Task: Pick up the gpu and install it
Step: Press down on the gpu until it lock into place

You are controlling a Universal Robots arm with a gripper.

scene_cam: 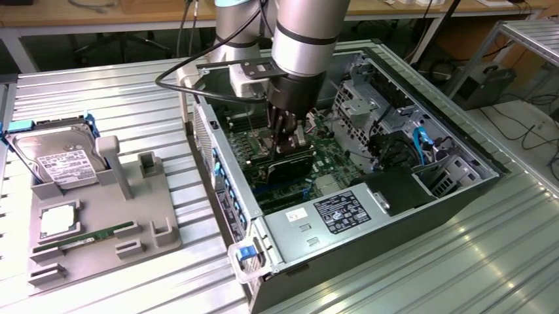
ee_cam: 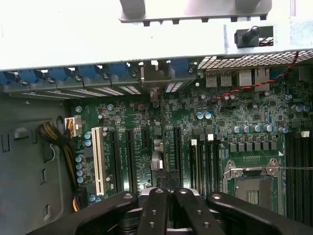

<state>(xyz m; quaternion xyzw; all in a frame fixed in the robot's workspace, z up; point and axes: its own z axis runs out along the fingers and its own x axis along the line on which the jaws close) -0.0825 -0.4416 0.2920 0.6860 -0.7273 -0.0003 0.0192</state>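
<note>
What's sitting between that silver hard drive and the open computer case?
In the exterior view: the grey holder's upright posts, then a bare strip of ribbed metal table.

No text can be read with certainty. The hard drive point(scene_cam: 54, 160) carries a white label and the power supply point(scene_cam: 336, 216) a dark one, both illegible.
</note>
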